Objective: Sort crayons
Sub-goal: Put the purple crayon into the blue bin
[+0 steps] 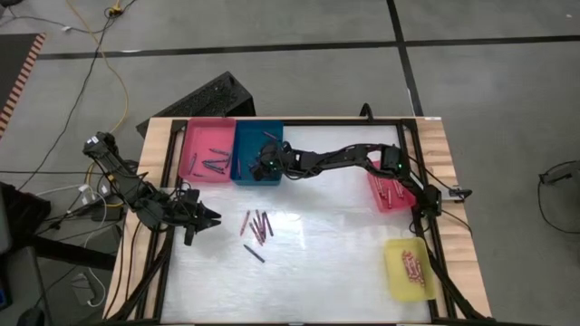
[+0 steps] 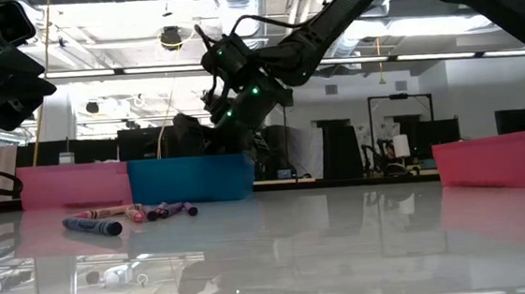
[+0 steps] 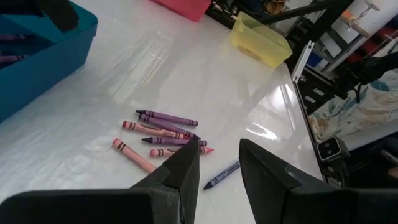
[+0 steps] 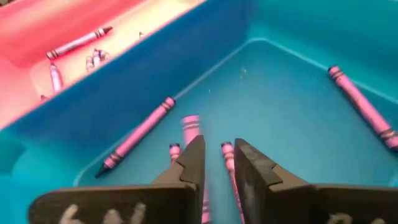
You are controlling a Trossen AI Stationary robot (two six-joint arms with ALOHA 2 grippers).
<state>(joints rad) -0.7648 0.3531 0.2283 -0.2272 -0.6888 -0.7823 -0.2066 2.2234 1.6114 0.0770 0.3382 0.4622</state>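
Several loose crayons (image 1: 256, 226), pink, purple and one dark blue, lie flat on the white table top; they also show in the left wrist view (image 3: 165, 134) and the low view (image 2: 127, 214). My left gripper (image 1: 210, 217) is open and empty above the table, left of the pile (image 3: 219, 162). My right gripper (image 1: 263, 163) hangs inside the blue tray (image 1: 258, 154), its fingers a little apart (image 4: 219, 158) over several purple crayons (image 4: 140, 134) lying on the tray floor. One crayon (image 4: 227, 155) shows in the gap between the fingers, on the floor beneath them.
A pink tray (image 1: 207, 149) with several crayons stands left of the blue one at the far edge. A red tray (image 1: 391, 192) and a yellow tray (image 1: 408, 269), each holding crayons, stand along the right edge. The right arm reaches across the table's far half.
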